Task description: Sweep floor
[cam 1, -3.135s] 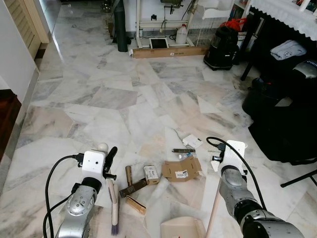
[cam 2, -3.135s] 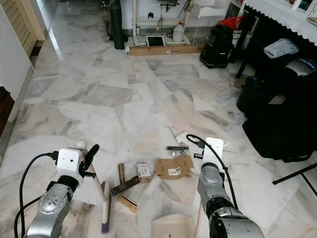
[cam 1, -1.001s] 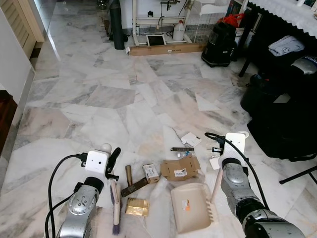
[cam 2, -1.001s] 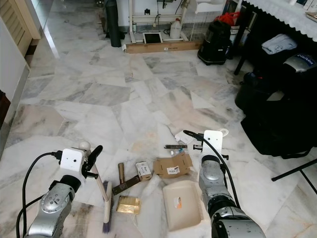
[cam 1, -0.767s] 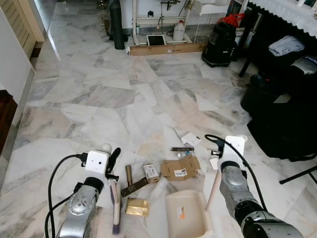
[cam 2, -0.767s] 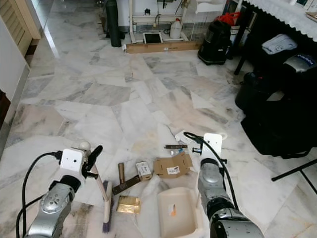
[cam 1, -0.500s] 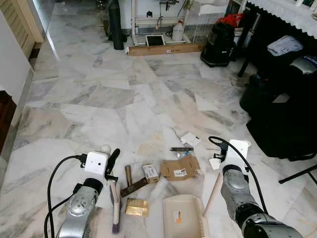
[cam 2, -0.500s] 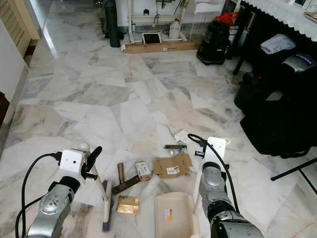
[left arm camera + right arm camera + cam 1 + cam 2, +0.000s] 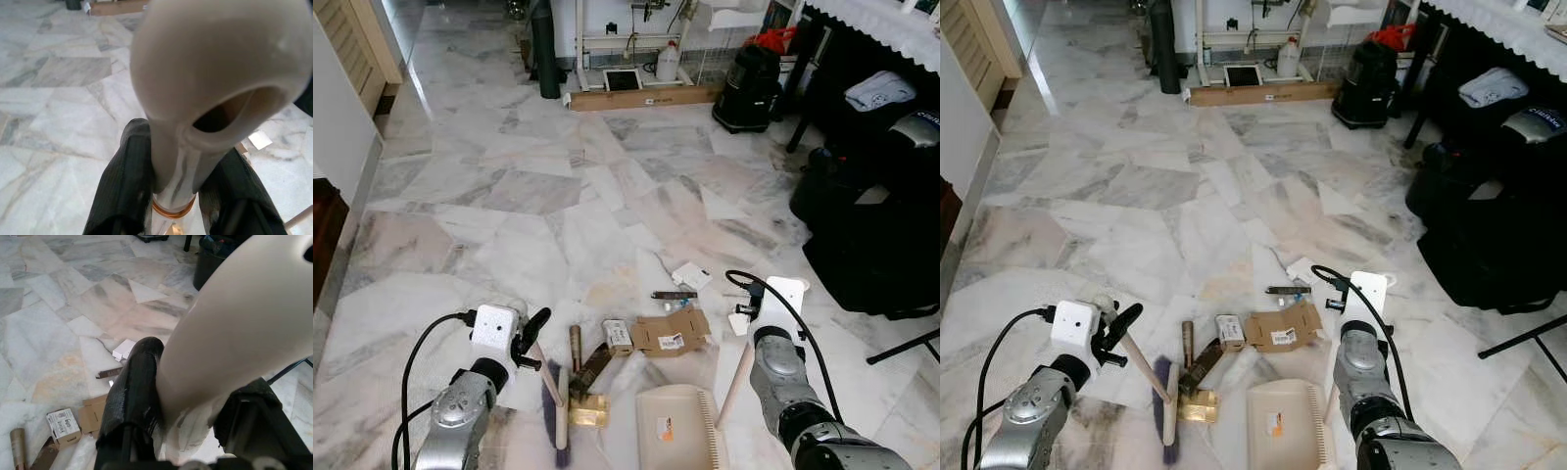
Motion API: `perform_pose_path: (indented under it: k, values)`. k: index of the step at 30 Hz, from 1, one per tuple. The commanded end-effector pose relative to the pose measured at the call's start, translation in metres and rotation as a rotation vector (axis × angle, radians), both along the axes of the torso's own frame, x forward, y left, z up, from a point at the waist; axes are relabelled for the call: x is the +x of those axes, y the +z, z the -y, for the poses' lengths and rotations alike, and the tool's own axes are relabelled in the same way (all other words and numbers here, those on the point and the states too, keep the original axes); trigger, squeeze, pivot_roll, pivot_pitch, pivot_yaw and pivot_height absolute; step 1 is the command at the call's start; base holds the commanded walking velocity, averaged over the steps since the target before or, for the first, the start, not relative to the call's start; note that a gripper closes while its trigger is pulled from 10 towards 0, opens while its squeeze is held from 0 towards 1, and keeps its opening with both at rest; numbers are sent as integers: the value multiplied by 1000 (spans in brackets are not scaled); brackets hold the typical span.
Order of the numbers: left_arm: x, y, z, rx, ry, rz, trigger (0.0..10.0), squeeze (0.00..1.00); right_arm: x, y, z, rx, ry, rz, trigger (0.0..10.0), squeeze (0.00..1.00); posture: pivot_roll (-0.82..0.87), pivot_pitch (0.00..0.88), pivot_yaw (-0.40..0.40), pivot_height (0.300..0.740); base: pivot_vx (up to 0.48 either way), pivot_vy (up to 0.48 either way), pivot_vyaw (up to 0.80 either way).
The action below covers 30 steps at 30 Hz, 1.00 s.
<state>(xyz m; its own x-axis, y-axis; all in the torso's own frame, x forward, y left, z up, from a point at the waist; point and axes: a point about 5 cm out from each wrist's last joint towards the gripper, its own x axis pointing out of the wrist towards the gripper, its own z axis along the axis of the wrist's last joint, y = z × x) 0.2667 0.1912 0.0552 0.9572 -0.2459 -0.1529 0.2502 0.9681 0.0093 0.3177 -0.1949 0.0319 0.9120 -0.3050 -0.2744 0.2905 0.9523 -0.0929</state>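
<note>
My left gripper [image 9: 534, 333] is shut on the pale handle of a broom [image 9: 548, 377], whose purple-bristled head [image 9: 557, 416] rests on the marble floor. Touching the head lie a gold packet [image 9: 588, 409] and a dark brown stick [image 9: 592, 363]. Nearby are a brown tube [image 9: 575, 345], a small white box [image 9: 617, 335], a torn cardboard piece [image 9: 671, 331], a black strip [image 9: 674, 295] and white paper [image 9: 690, 276]. My right gripper [image 9: 188, 404] is shut on the beige handle [image 9: 735, 370] of the dustpan [image 9: 674, 428], which lies flat just right of the gold packet.
Black bags [image 9: 876, 230] and a dark table crowd the right side, with a stand leg [image 9: 901, 348] on the floor. A black vacuum [image 9: 750, 88], a long cardboard box [image 9: 641, 98] and a dark post [image 9: 548, 49] line the far wall. A wooden step [image 9: 325, 230] edges the left.
My left gripper has swung the broom head rightward, pushing the gold packet and brown stick nearer the dustpan. Over the past second the dustpan stayed in place.
</note>
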Motion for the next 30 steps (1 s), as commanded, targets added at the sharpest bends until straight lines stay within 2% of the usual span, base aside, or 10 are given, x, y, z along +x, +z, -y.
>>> perform_pose_path:
  k: [1,7,14,16,19,24,30]
  values:
    - [-8,-15,5,-85,-26,-106,10000,0,-6,-9,0,-2,2,-48,10000,0,52,91,-77,740,0,0,0]
    - [-5,-10,1,-154,-27,-121,10000,0,-6,-9,0,-2,2,-49,10000,0,52,93,-76,740,0,0,0]
    - [-5,-2,-1,-272,-42,-139,10000,0,-7,-10,-2,-2,1,-53,10000,0,52,93,-76,740,0,0,0]
    - [-5,-1,-2,-278,-53,-142,10000,0,-7,-10,-2,-2,1,-54,10000,0,52,93,-76,740,0,0,0]
    - [-9,0,2,-278,-130,-168,10000,0,-7,-10,-2,-4,2,-54,10000,0,52,93,-76,740,0,0,0]
    - [-12,4,6,-296,-190,-185,10000,0,-7,-10,-2,-6,2,-53,10000,0,52,93,-76,740,0,0,0]
    - [-12,17,15,-360,-278,-168,10000,0,-6,-9,-2,-7,3,-52,10000,0,55,91,-78,740,0,0,0]
